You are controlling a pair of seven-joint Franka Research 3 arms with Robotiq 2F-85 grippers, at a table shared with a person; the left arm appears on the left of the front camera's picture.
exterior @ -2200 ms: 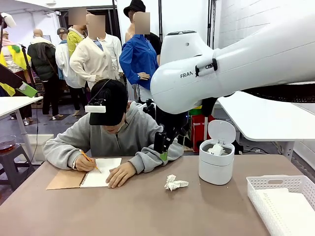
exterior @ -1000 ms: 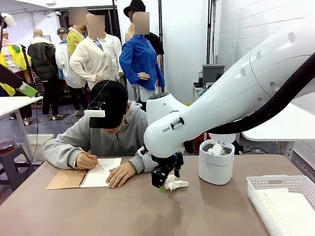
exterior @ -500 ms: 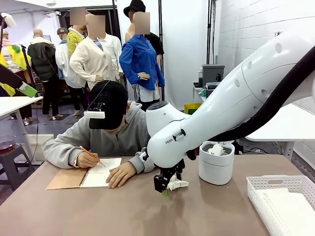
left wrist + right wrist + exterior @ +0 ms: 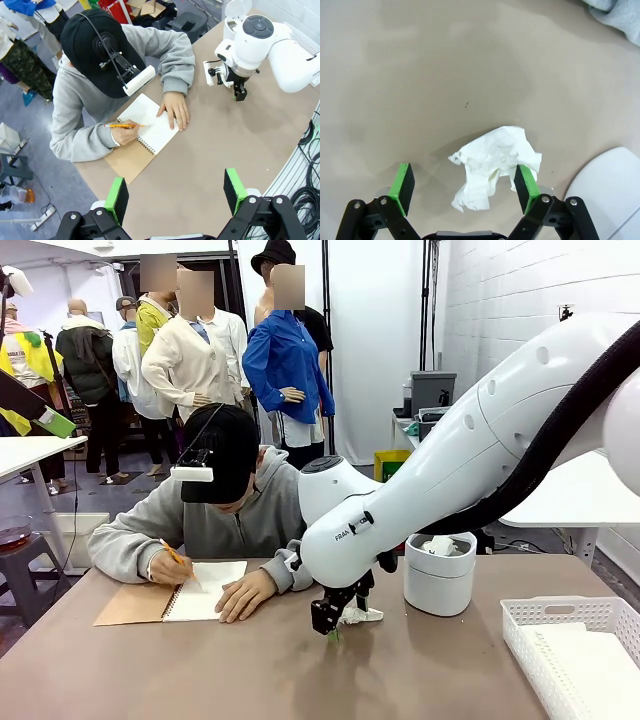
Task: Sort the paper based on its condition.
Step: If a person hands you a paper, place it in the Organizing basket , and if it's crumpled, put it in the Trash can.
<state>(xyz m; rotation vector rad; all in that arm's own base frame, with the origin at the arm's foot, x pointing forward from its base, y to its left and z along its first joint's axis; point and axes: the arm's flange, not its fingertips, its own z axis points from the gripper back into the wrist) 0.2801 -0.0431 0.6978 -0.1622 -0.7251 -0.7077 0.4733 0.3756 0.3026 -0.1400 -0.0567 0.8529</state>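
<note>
White wad: you see the crumpled white paper wad (image 4: 495, 162) lying on the brown table (image 4: 250, 670), just beside the white cylindrical bin (image 4: 438, 575), on its side toward the person.
Right gripper: your right gripper (image 4: 465, 186) is down over the wad with its jaws spread wide, one green pad (image 4: 403, 182) well clear of the paper and the other at the wad's edge; nothing is clamped. In the front view the right gripper (image 4: 330, 620) stands nearly at the tabletop, partly hiding the wad (image 4: 362, 615).
Bin: its lid is flipped up, and more crumpled white paper (image 4: 436, 545) sits inside.
Basket: a white slotted plastic basket (image 4: 560, 612) rests on the other side of the bin, away from the wad.
Notebook: a spiral-bound notebook with a brown card cover (image 4: 145, 137) lies open past the wad from the bin; the person's hand (image 4: 120, 134) holds a yellow pencil (image 4: 127, 126) on the page, and the other hand (image 4: 173, 107) lies flat on it.
Left gripper: your left gripper (image 4: 175, 197) hangs high over the table, fingers apart and holding nothing.
</note>
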